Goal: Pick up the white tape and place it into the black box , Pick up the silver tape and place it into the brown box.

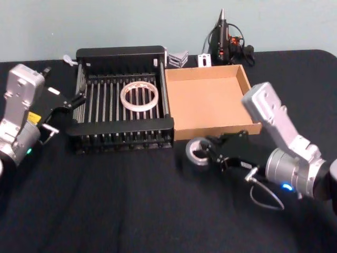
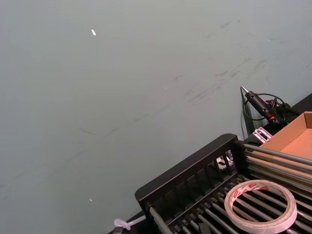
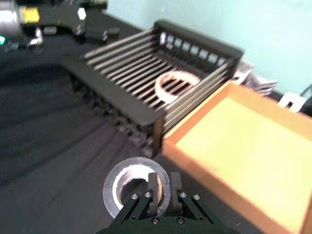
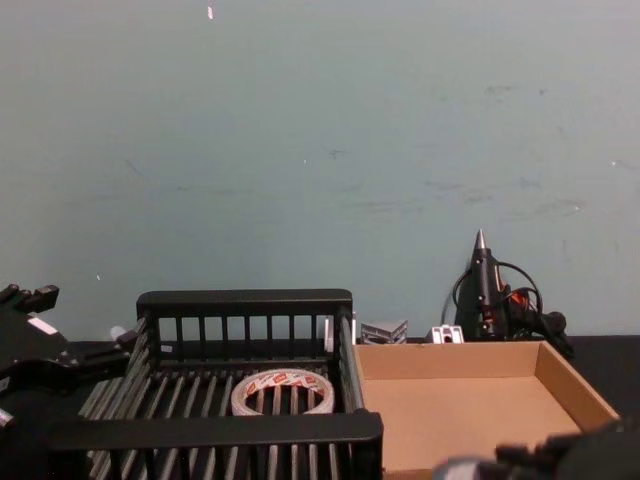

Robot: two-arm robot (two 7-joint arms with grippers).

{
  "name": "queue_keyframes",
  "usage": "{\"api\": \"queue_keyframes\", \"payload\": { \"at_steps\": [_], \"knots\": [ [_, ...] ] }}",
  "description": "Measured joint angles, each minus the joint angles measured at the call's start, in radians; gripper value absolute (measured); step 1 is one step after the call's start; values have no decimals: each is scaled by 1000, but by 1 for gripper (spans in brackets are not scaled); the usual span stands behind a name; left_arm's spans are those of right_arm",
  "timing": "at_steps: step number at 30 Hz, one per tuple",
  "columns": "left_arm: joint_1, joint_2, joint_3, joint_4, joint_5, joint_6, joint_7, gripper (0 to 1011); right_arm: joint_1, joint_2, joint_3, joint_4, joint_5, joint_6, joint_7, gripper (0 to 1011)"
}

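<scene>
The right gripper point(image 1: 209, 153) grips the silver tape's point(image 1: 198, 152) wall above the bench point(image 1: 131, 200), beside the brown box point(image 1: 210, 100).

Right arm: enters head view at lower right, forearm angled toward frame centre, wrist low. Right gripper point(image 1: 206, 153) at lower centre-right, fingers point(image 3: 154, 187) closed across wall of silver tape point(image 1: 198, 152).

Left arm: parked at left edge, mid-height. Left gripper point(image 1: 78, 98) points toward frame centre, holds nothing.
</scene>
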Motion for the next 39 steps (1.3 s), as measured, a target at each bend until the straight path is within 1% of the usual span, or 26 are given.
{"api": "queue_keyframes", "payload": {
  "at_steps": [4,7,14,16,19,21,22,24,25,27,28,30,31,33,34,39],
  "knots": [
    [0,0,0,0,0,0,0,1001,12,-8,23,-4,20,-7,-22,158],
    [0,0,0,0,0,0,0,1001,36,-21,35,13,30,-7,-41,158],
    [0,0,0,0,0,0,0,1001,122,-69,40,97,23,-6,-93,158],
    [0,0,0,0,0,0,0,1001,144,-82,39,118,15,-7,-104,158],
    [0,0,0,0,0,0,0,1001,197,-114,34,174,-6,-14,-127,158],
    [0,0,0,0,0,0,0,1001,220,-129,32,199,-15,-15,-136,158],
    [0,0,0,0,0,0,0,1001,245,-147,29,230,-24,-16,-146,158],
    [0,0,0,0,0,0,0,1001,270,-166,28,263,-33,-15,-157,158],
    [0,0,0,0,0,0,0,1001,297,-187,26,302,-42,-13,-169,158],
    [0,0,0,0,0,0,0,1001,322,-207,25,340,-51,-10,-181,158],
    [0,0,0,0,0,0,0,1001,349,-227,24,382,-62,-8,-194,158],
    [0,0,0,0,0,0,0,1001,373,-245,22,425,-72,-7,-208,158],
    [0,0,0,0,0,0,0,1001,398,-263,21,469,-82,-8,-220,158],
    [0,0,0,0,0,0,0,1001,420,-281,21,513,-91,-8,-231,158],
    [0,0,0,0,0,0,0,1001,438,-295,20,547,-97,-8,-238,158],
    [0,0,0,0,0,0,0,1001,480,-329,20,643,-117,-8,-256,158]
  ]
}}
